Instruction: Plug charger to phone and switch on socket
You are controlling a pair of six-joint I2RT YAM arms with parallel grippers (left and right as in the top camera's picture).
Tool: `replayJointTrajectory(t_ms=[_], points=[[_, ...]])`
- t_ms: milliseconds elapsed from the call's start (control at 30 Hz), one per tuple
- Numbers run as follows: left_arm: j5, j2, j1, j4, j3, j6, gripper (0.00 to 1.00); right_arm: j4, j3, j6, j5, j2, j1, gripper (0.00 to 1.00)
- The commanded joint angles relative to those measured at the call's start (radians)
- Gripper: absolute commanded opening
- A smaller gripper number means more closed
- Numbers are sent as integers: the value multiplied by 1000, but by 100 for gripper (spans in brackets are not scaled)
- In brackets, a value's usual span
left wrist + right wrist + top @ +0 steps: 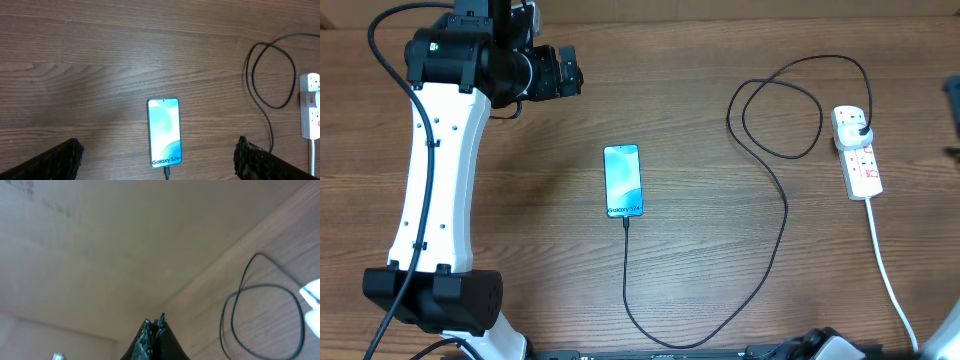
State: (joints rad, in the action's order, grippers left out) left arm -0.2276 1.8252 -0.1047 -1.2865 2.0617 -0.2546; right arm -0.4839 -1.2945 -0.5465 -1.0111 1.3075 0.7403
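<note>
The phone (623,181) lies flat mid-table with its blue and white screen up. It also shows in the left wrist view (163,131). The charger cable (775,255) has its tip in the phone's near short edge (167,173). It curves right, loops, and its white plug (860,127) sits in the white socket strip (861,165). My left gripper (159,147) is open and empty, held high above the phone; in the overhead view it is left of centre. My right gripper (155,322) is shut and empty, pointing off the table. I cannot read the switch positions.
The strip's white cord (888,270) runs to the front right edge. The cable loop (775,115) lies left of the strip; it also shows in the left wrist view (270,75) and the right wrist view (240,315). The left arm's white link (435,190) stands at the left.
</note>
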Motion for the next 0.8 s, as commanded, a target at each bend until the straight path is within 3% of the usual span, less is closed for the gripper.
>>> replayJointTrajectory(t_ms=[0, 200, 333, 467, 500, 567, 600, 767], points=[[2, 2, -9, 2, 2, 7, 100, -102, -5, 127, 279, -109, -158, 4], [2, 2, -9, 2, 2, 8, 100, -308, -10, 317, 839, -166, -486, 4], [2, 2, -9, 2, 2, 8, 99, -331, -10, 435, 863, -167, -668, 4], [2, 2, -9, 2, 2, 8, 100, -342, -10, 447, 934, -167, -816, 4], [3, 2, -9, 2, 2, 8, 100, -346, -10, 447, 936, -167, -829, 9], [2, 2, -9, 2, 2, 8, 100, -375, -10, 446, 935, -167, -849, 58], [2, 2, -9, 2, 2, 7, 100, -430, -10, 443, 928, -167, -849, 100], [2, 2, -9, 2, 2, 8, 99, -577, -9, 443, 928, -164, -849, 100]])
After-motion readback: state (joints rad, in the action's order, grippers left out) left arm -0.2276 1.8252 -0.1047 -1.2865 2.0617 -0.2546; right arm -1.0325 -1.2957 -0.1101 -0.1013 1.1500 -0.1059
